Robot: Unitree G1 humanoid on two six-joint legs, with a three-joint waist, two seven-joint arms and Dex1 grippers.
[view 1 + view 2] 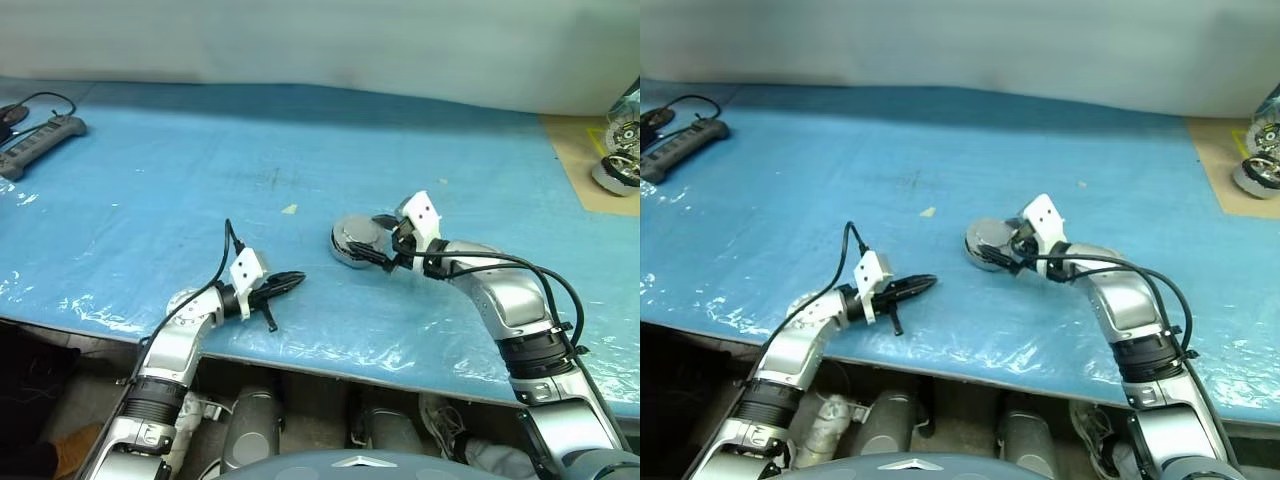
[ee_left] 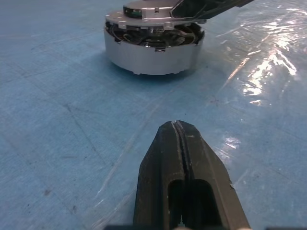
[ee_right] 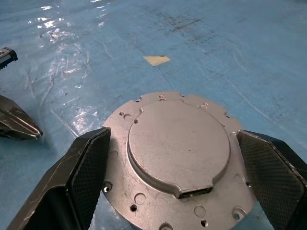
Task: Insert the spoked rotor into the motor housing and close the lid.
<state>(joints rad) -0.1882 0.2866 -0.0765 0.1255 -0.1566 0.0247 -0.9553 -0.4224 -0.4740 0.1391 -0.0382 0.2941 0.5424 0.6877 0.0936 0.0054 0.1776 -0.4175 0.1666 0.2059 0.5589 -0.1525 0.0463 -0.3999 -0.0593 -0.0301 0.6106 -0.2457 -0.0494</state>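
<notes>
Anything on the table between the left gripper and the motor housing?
Nothing: only bare blue table cover lies between the left gripper and the motor housing, seen in the left wrist view.

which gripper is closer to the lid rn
Right. The right gripper stands open with a finger on each side of the lid, which sits on the motor housing; the left gripper is shut, apart from it.
</notes>
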